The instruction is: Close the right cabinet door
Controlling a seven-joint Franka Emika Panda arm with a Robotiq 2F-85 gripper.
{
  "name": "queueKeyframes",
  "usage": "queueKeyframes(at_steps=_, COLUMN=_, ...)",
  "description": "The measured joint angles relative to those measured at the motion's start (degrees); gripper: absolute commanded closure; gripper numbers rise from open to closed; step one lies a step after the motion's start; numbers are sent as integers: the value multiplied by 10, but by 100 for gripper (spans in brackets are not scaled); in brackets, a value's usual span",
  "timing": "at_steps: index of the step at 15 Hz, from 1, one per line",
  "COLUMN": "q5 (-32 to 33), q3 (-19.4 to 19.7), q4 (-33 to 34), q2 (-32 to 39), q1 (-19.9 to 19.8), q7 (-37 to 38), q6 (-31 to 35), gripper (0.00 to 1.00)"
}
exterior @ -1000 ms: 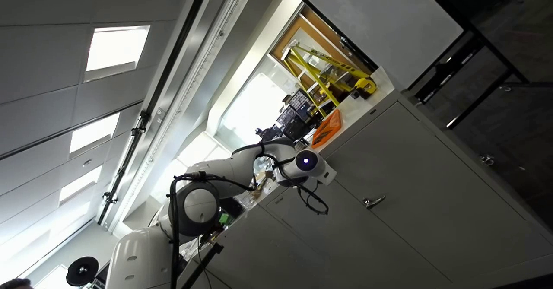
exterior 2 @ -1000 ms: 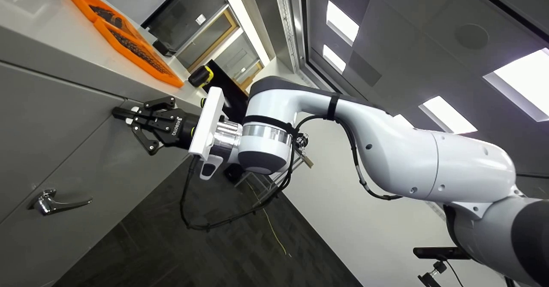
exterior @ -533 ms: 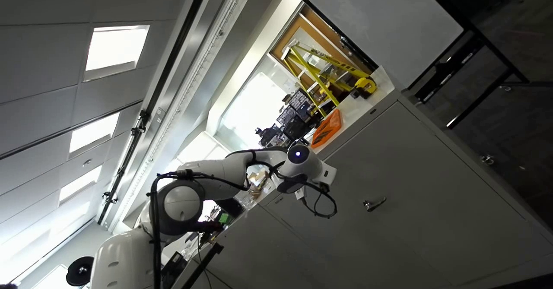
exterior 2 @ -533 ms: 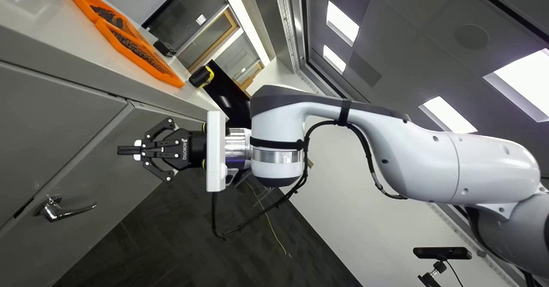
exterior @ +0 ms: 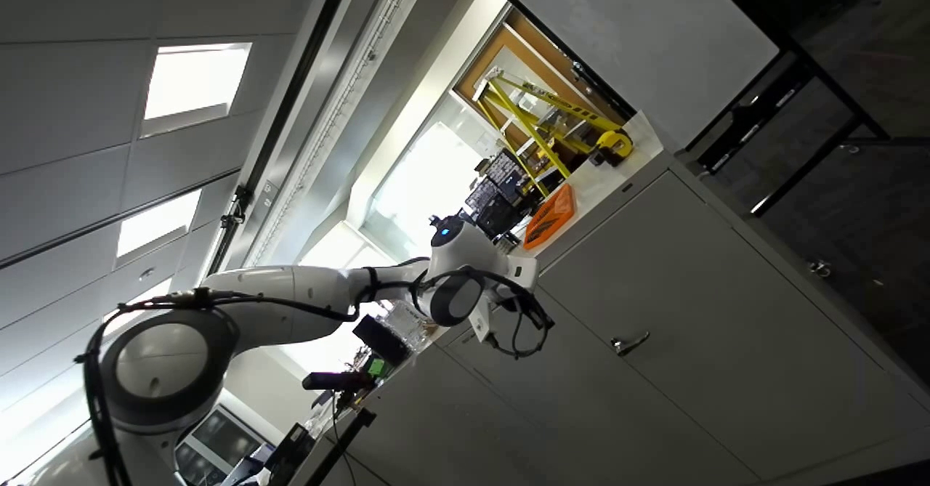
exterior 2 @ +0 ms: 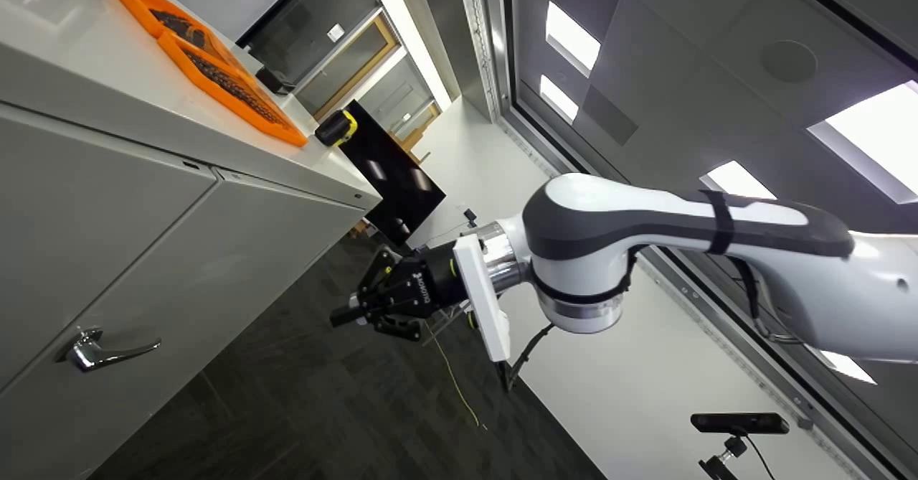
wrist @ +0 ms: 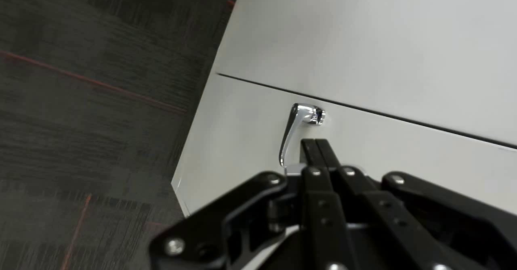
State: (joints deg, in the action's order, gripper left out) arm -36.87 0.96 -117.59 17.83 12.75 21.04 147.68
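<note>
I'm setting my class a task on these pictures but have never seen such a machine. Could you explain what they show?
The machine is a robot arm with a black gripper, shut and holding nothing. Two tilted views come from cameras outside the arm; the close view comes from a camera on its wrist. It faces a grey cabinet: a silver handle sits on the right cabinet door, which looks shut or nearly so. On its top sit an orange object and a smaller yellow-and-black one.

In an exterior view, the white-and-dark-grey jointed robot arm (exterior 2: 674, 218) extends from the right, its black, two-fingered end effector (exterior 2: 341, 315) pointing left; in the wrist view, the slim fingers (wrist: 309, 151) touch.
</note>
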Motion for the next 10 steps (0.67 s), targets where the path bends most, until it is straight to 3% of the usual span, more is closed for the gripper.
queueKeyframes(at_steps=3, q5=72, q3=-1, q4=-49, q2=-64, q1=-14, q7=16, q6=-21, gripper=98)
queueKeyframes(at_steps=5, q5=97, q3=-5, q4=-68, q2=-93, q1=-24, q7=16, q6=-38, gripper=73)
queueKeyframes(at_steps=6, q5=101, q3=-7, q4=-74, q2=-104, q1=-28, q7=16, q6=-50, gripper=96)
queueKeyframes(at_steps=9, q5=101, q3=-14, q4=-76, q2=-106, q1=-36, q7=16, q6=-52, gripper=74)
queueKeyframes(at_steps=10, q5=101, q3=-15, q4=-76, q2=-104, q1=-36, q7=16, q6=-52, gripper=73)
